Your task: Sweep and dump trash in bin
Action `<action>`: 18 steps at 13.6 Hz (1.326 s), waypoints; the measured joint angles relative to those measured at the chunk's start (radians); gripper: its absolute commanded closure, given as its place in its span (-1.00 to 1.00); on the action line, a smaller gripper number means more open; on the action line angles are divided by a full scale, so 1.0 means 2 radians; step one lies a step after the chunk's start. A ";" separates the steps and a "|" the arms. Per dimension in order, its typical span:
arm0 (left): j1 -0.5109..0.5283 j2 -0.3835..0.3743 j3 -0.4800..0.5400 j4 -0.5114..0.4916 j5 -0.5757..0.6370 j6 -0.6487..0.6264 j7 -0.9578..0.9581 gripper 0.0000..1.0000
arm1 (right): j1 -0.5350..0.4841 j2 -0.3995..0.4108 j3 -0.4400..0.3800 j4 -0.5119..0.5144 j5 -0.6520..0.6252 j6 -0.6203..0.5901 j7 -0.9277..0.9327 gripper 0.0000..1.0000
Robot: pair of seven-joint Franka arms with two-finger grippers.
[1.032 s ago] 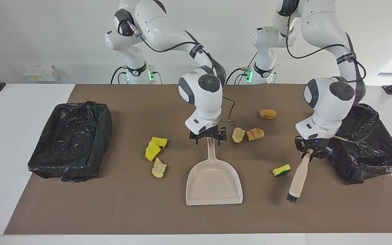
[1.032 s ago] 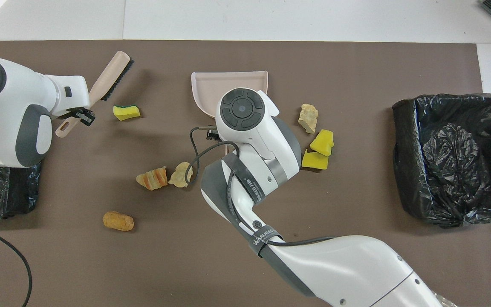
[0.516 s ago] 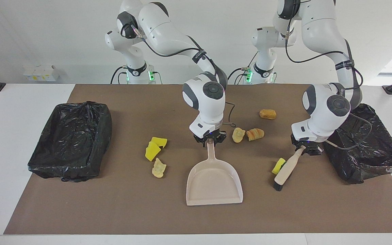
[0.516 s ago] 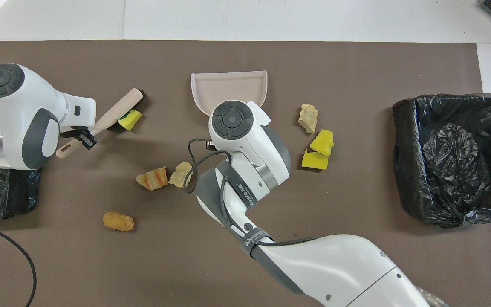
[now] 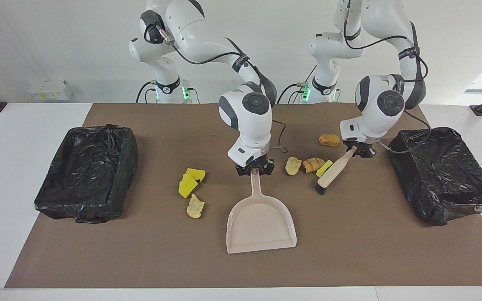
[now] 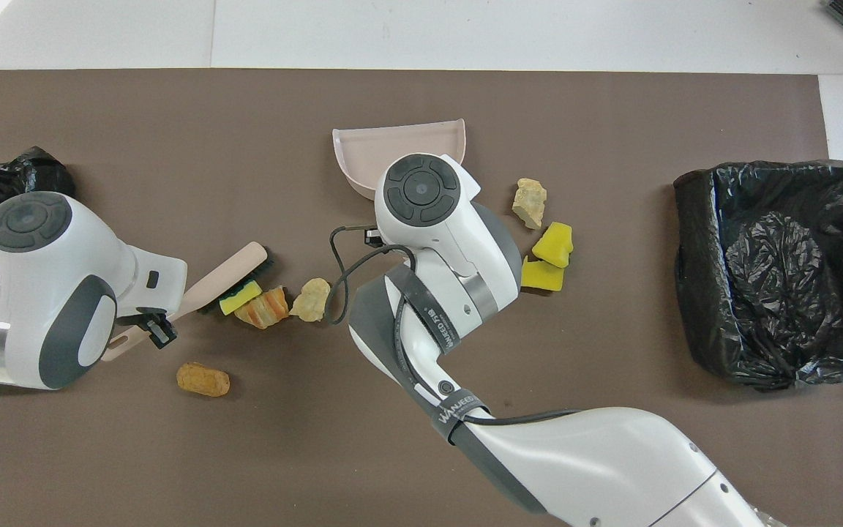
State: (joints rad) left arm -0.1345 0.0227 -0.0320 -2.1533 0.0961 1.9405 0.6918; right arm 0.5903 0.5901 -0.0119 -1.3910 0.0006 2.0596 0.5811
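I have the left end effector (image 5: 358,153) clamped on the handle of the brush (image 5: 332,172), which slants down so its black bristles rest on the bench (image 5: 149,259). The green-backed sponge (image 5: 324,168) lies against the brush head, touching the striped bread roll (image 5: 313,164), and the pale chip (image 5: 293,165) sits just beside that roll, between it and the dustpan handle. The plain bread roll (image 5: 329,140) lies apart, nearer to the robots than the brush.

My right end effector (image 5: 254,170) is closed on the handle of the dustpan (image 5: 261,217). The pan lies flat with its mouth pointing away from the robots. Toward the right arm's end from the dustpan lie two yellow sponge blocks (image 5: 190,181) touching each other and a second chip (image 5: 194,206) just beside them.

A bag-lined bin (image 5: 88,171) stands at the right arm's end of the bench, another bin (image 5: 444,173) at the left arm's end.

From overhead the right arm's wrist hides the dustpan handle and the grip, and only a corner of the left arm's bin shows; the facing view shows both in full. The overhead view shows the sponge's green backing against the bristles more plainly.
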 measured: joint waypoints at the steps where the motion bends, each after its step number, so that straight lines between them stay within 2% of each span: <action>1: -0.004 -0.012 0.000 -0.002 0.000 -0.008 -0.014 1.00 | -0.001 -0.001 0.000 -0.003 0.004 -0.001 -0.001 1.00; 2: -0.004 -0.025 0.000 -0.002 0.000 -0.010 -0.030 1.00 | -0.004 -0.003 0.000 -0.012 0.018 -0.001 -0.008 1.00; 3: -0.003 -0.038 0.003 0.000 0.000 -0.012 -0.042 1.00 | -0.008 -0.006 -0.001 -0.025 0.033 -0.001 -0.025 0.85; 5: 0.000 -0.073 0.009 0.001 0.000 -0.037 -0.072 1.00 | -0.017 -0.014 -0.001 -0.053 0.050 0.000 -0.057 0.20; 6: 0.001 -0.088 0.012 0.001 0.000 -0.051 -0.092 1.00 | -0.019 -0.018 -0.001 -0.061 0.050 0.001 -0.065 -0.04; 8: 0.003 -0.107 0.012 0.001 0.000 -0.080 -0.154 1.00 | -0.019 -0.024 -0.001 -0.068 0.051 0.002 -0.087 -0.62; 9: 0.003 -0.109 0.011 0.000 0.000 -0.087 -0.192 1.00 | -0.019 -0.026 -0.001 -0.069 0.051 0.006 -0.096 -1.00; 11: 0.003 -0.110 0.010 -0.003 0.000 -0.095 -0.257 1.00 | -0.019 -0.028 -0.001 -0.072 0.052 0.032 -0.124 -1.00; 12: 0.003 -0.111 0.010 -0.006 0.000 -0.106 -0.282 1.00 | -0.020 -0.028 -0.001 -0.074 0.052 0.042 -0.139 -1.00; 13: 0.004 -0.114 0.010 -0.011 0.000 -0.118 -0.303 1.00 | -0.022 -0.028 -0.001 -0.076 0.054 0.048 -0.149 -0.89; 14: 0.004 -0.121 0.010 -0.021 0.000 -0.127 -0.331 1.00 | -0.025 -0.028 -0.001 -0.077 0.056 0.053 -0.154 -0.55; 15: 0.005 -0.132 0.010 -0.035 0.000 -0.131 -0.362 1.00 | -0.027 -0.028 -0.001 -0.078 0.056 0.056 -0.158 0.02; 16: 0.006 -0.146 0.010 -0.054 0.000 -0.132 -0.390 1.00 | -0.028 -0.028 -0.001 -0.078 0.056 0.059 -0.161 0.66; 17: 0.007 -0.162 0.011 -0.075 0.000 -0.133 -0.406 1.00 | -0.029 -0.028 -0.001 -0.078 0.056 0.061 -0.166 1.00; 18: 0.008 -0.178 0.011 -0.096 0.000 -0.134 -0.415 1.00 | -0.029 -0.028 -0.001 -0.078 0.056 0.061 -0.170 1.00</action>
State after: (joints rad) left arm -0.1184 -0.3343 -0.0096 -2.3451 0.0952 1.6731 -0.1377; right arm 0.5333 0.5350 -0.0134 -1.5467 0.1122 2.1813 0.2406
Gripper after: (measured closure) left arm 0.740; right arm 0.348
